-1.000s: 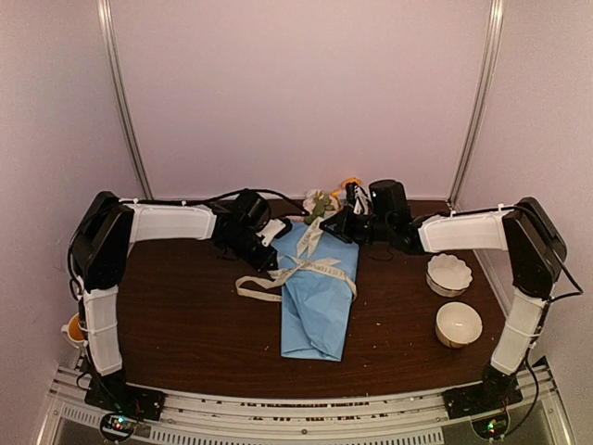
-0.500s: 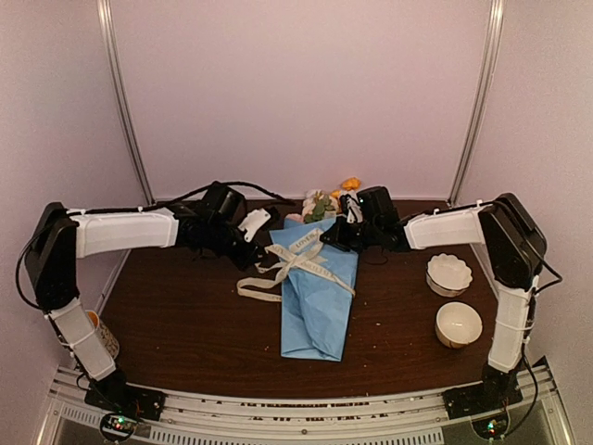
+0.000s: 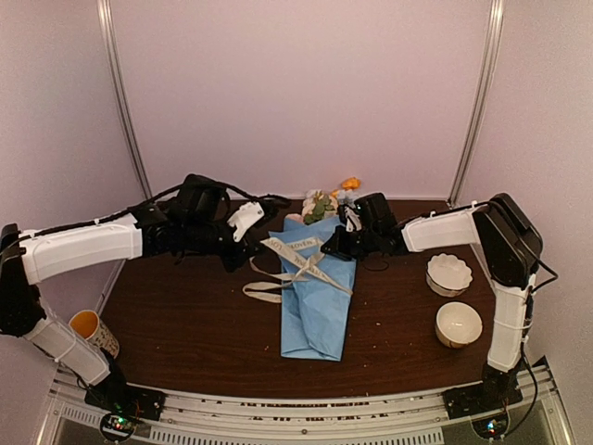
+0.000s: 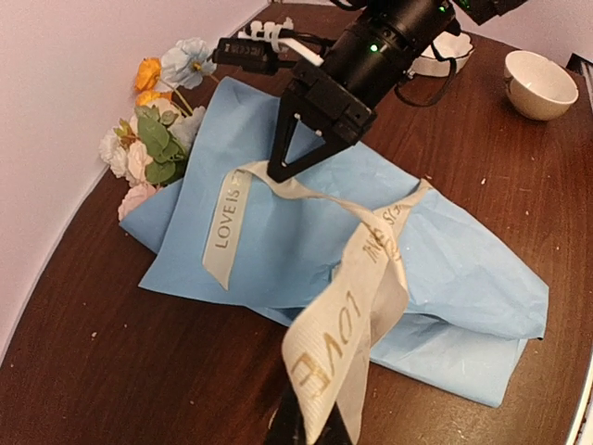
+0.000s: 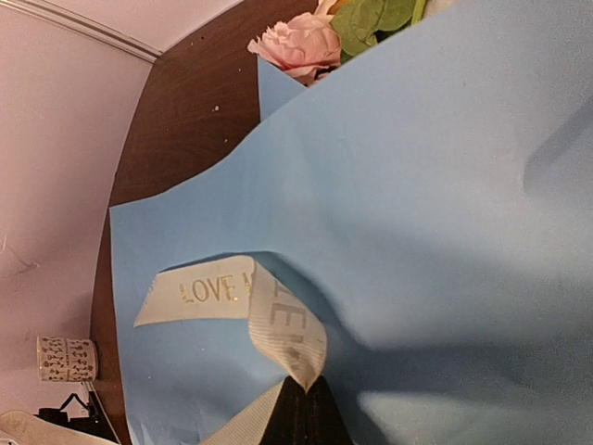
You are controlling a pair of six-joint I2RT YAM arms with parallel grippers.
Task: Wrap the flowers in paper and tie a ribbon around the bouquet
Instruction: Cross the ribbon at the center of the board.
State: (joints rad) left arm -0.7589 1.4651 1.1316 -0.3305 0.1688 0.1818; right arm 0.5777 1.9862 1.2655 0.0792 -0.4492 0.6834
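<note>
The bouquet (image 3: 318, 301) lies on the brown table, a blue paper (image 4: 445, 269) cone with its narrow tail toward the arms. The flowers (image 3: 321, 204) poke out of its far end, pink, white and orange (image 4: 153, 148). The cream ribbon (image 3: 302, 261) with gold lettering crosses over the cone, and a loose tail lies on the table to the left. My left gripper (image 4: 310, 431) is shut on a ribbon strand (image 4: 352, 306) left of the cone. My right gripper (image 5: 304, 399) is shut on another ribbon end (image 5: 283, 329) above the paper (image 5: 445, 185), on the cone's upper right (image 3: 327, 248).
Two white bowls (image 3: 448, 273) (image 3: 459, 323) stand at the right of the table. A patterned mug (image 3: 88, 326) sits beyond the table's left edge, near the left arm. Purple walls close in behind the flowers.
My left gripper has shut on the ribbon and lifted it. The right gripper has stayed shut on its end, moving down.
</note>
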